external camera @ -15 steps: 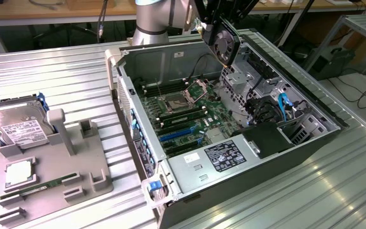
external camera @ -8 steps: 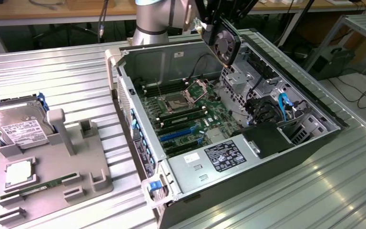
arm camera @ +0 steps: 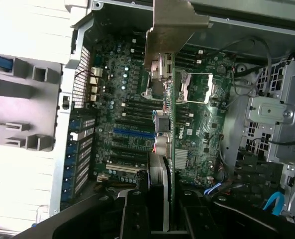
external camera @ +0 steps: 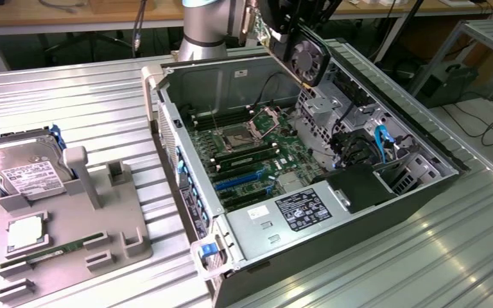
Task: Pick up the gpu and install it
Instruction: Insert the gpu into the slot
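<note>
The gpu point(external camera: 305, 56) hangs tilted above the open computer case point(external camera: 418, 138), its black face with a round fan turned toward the exterior view's right. My gripper point(external camera: 286, 25) is shut on it from above. In the wrist view the gpu point(arm camera: 167, 144) shows edge-on, its pale metal bracket point(arm camera: 173, 30) at the far end. The gripper point(arm camera: 165, 215) has dark fingers point(arm camera: 136, 216) pressing both faces of the card. Below lies the green motherboard point(arm camera: 197, 139) with its blue and black expansion slots point(arm camera: 132, 133). The card is well clear of the slots point(external camera: 239, 181).
A grey fixture tray point(external camera: 118, 231) at the exterior view's left holds a silver hard drive point(external camera: 28, 170) and a narrow green memory stick point(external camera: 54, 251). Inside the case are a power supply point(external camera: 302, 208), blue cables point(external camera: 382, 142) and a drive cage point(arm camera: 271, 112). The case walls rise around the motherboard.
</note>
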